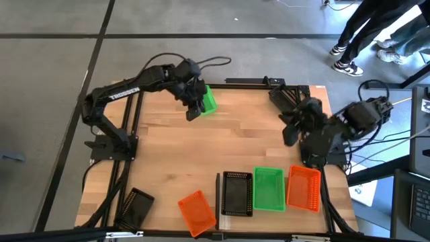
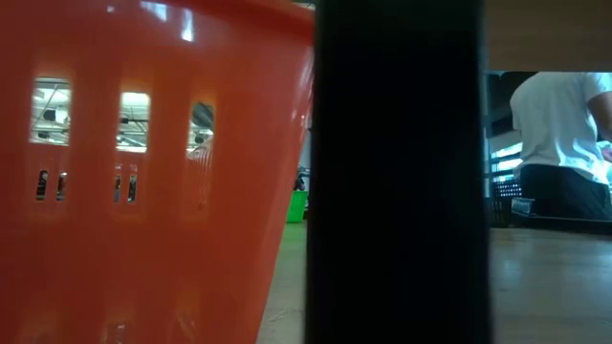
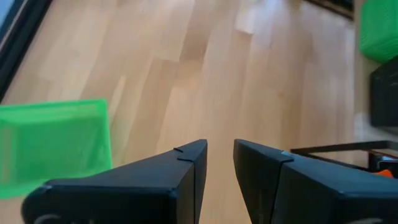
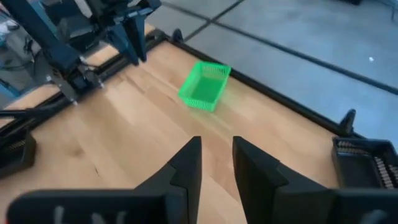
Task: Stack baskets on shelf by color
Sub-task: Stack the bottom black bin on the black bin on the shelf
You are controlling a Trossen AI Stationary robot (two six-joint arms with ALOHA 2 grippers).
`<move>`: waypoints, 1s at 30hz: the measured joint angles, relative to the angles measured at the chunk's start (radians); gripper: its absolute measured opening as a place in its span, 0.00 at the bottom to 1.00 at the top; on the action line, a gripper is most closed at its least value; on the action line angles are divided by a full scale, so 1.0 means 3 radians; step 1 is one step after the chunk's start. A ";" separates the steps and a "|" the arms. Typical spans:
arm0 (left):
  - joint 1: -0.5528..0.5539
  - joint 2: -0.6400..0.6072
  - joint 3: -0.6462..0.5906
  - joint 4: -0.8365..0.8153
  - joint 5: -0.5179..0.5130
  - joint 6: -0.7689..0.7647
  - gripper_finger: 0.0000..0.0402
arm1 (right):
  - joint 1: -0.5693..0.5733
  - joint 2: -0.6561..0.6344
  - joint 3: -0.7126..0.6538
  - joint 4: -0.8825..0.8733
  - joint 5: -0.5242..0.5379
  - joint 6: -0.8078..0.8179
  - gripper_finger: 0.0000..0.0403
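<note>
Bare planks separate the empty, slightly parted left fingers (image 1: 193, 111) and right fingers (image 1: 289, 134); baskets (image 1: 269, 189) line one edge.

I am looking into what seems a robotics lab or large workshop hall: a black-framed wooden bench (image 1: 228, 144) stands on a bare grey concrete floor (image 1: 60, 60) marked with dark seams, and two dark robot arms are bolted to its sides. Loose cables (image 1: 396, 138) trail beside it. People (image 1: 376, 30) stand at the edge, and bright ceiling lights (image 2: 53, 100) show far behind.
</note>
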 joint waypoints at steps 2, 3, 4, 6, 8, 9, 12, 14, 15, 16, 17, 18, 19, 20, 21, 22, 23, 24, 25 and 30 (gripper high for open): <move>0.0087 0.0056 0.0000 0.0045 0.0113 0.0010 0.18 | -0.0174 -0.0098 0.0000 -0.0001 -0.0211 -0.0142 0.22; 0.0130 0.0082 0.0000 0.0042 0.0132 0.0009 0.18 | -0.0267 -0.0138 0.0000 -0.0003 -0.0318 -0.0208 0.22; 0.0164 0.0111 0.0000 0.0036 0.0132 0.0006 0.18 | -0.0367 -0.0169 0.0000 -0.0005 -0.0433 -0.0231 0.22; 0.0226 0.0169 0.0000 0.0033 0.0131 -0.0052 0.18 | -0.0564 -0.0210 0.0000 -0.0005 -0.0687 -0.0303 0.22; 0.0278 0.0213 0.0000 0.0011 0.0131 -0.0136 0.18 | -0.0771 -0.0243 0.0000 -0.0002 -0.0936 -0.0422 0.22; 0.0295 0.0234 0.0000 -0.0002 0.0129 -0.0174 0.18 | -0.0874 -0.0258 0.0000 -0.0001 -0.1049 -0.0486 0.22; 0.0318 0.0282 0.0000 -0.0038 0.0132 -0.0188 0.18 | -0.1194 -0.0266 0.0000 -0.0002 -0.1347 -0.0759 0.22; 0.0309 0.0286 0.0000 -0.0059 0.0132 -0.0187 0.18 | -0.1404 -0.0260 -0.0015 0.0008 -0.1545 -0.0982 0.22; 0.0302 0.0283 0.0000 -0.0075 0.0134 -0.0187 0.18 | -0.1502 -0.0260 -0.0035 0.0005 -0.1642 -0.1073 0.22; 0.0298 0.0280 0.0000 -0.0108 0.0138 -0.0187 0.18 | -0.1612 -0.0261 -0.0061 0.0003 -0.1708 -0.1160 0.22; 0.0292 0.0270 0.0000 -0.0169 0.0139 -0.0184 0.18 | -0.1706 -0.0260 -0.0093 0.0003 -0.1767 -0.1244 0.22; 0.0280 0.0245 0.0000 -0.0264 0.0138 -0.0166 0.18 | -0.1791 -0.0257 -0.0119 0.0001 -0.1834 -0.1333 0.22; 0.0266 0.0202 0.0000 -0.0409 0.0130 -0.0132 0.18 | -0.1863 -0.0255 -0.0139 0.0003 -0.1901 -0.1427 0.22; 0.0241 0.0149 0.0000 -0.0593 0.0115 -0.0093 0.18 | -0.1924 -0.0255 -0.0149 -0.0001 -0.1968 -0.1525 0.22; 0.0208 0.0100 0.0003 -0.0795 0.0066 -0.0085 0.18 | -0.1968 -0.0255 -0.0150 -0.0001 -0.2019 -0.1605 0.22; 0.0160 0.0059 0.0004 -0.1012 0.0003 -0.0087 0.18 | -0.2004 -0.0257 -0.0150 0.0009 -0.2046 -0.1665 0.22; 0.0107 0.0024 0.0004 -0.1240 -0.0049 -0.0089 0.18 | -0.2023 -0.0259 -0.0150 0.0034 -0.2054 -0.1708 0.22; 0.0039 -0.0010 0.0001 -0.1441 -0.0073 -0.0126 0.18 | -0.2038 -0.0259 -0.0150 0.0071 -0.2055 -0.1771 0.22; -0.0033 -0.0049 0.0001 -0.1600 -0.0080 -0.0220 0.18 | -0.2054 -0.0259 -0.0150 0.0103 -0.2055 -0.1806 0.22; -0.0457 -0.0226 0.0001 -0.2088 -0.0138 -0.0847 0.18 | -0.2141 -0.0258 -0.0151 0.0214 -0.2248 -0.2067 0.22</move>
